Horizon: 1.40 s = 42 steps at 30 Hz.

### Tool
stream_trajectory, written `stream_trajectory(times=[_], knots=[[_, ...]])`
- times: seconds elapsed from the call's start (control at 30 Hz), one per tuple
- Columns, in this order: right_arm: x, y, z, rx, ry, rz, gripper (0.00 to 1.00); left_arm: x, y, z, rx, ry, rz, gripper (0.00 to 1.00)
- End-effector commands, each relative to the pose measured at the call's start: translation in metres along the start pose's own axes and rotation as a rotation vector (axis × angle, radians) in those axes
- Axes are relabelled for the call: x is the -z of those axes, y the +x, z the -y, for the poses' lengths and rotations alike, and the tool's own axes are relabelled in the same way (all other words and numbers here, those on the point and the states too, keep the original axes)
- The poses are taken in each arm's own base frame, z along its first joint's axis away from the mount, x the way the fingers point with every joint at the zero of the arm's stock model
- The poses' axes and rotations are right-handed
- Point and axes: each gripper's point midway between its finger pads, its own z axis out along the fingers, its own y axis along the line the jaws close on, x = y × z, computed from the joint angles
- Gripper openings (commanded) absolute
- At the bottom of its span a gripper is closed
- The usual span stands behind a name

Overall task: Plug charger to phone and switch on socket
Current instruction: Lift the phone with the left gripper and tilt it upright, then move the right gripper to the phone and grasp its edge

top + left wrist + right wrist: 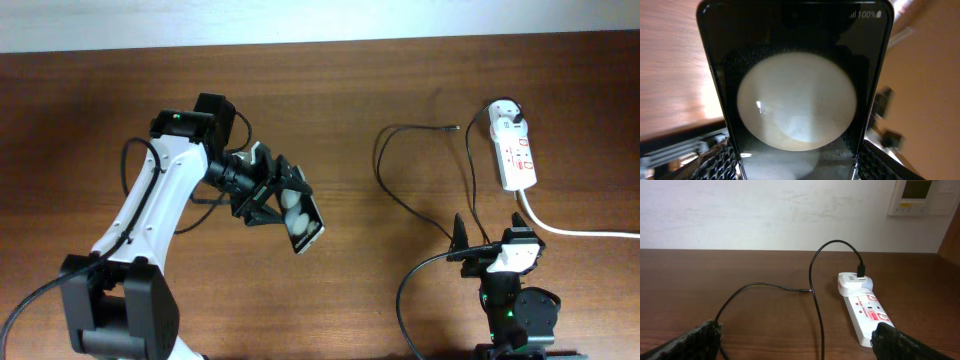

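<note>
My left gripper (268, 200) is shut on the phone (302, 218), a small black smartphone with white round shapes on its screen, held tilted above the table left of centre. In the left wrist view the phone (795, 90) fills the frame between the finger pads, "100%" text at its top. The charger's thin black cable (420, 205) loops across the table; its connector tip (455, 127) lies free, and its white adapter (507, 118) sits in the socket (517, 155). In the right wrist view the cable (815, 295), tip (807, 290) and socket (867, 312) lie ahead. My right gripper (500, 250) is open and empty.
The socket's thick white cord (575, 230) runs off the right edge, passing just behind my right gripper. A pale wall (765, 210) with a white wall panel (915, 197) stands behind the table's far edge.
</note>
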Motion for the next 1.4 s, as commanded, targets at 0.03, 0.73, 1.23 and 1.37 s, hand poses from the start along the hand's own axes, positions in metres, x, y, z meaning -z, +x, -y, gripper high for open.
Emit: stream_trajectory(times=[0.03, 0.73, 1.23, 1.37], knots=[[0.0, 0.002, -0.004, -0.001, -0.019, -0.001, 0.99, 0.007, 0.023, 0.035, -0.085, 0.203, -0.112, 0.57], [0.0, -0.003, -0.005, -0.001, -0.027, 0.017, 0.99, 0.006, 0.02, 0.035, -0.107, 0.198, -0.096, 0.56], [0.084, -0.004, -0.148, -0.947, -0.947, -0.52, 0.99, 0.007, 0.006, 0.043, -0.181, 0.223, -0.042, 0.58], [0.068, -0.004, -0.138, -0.966, -0.848, -0.459, 0.99, 0.006, -0.01, 0.04, -0.155, 0.181, 0.021, 0.58]])
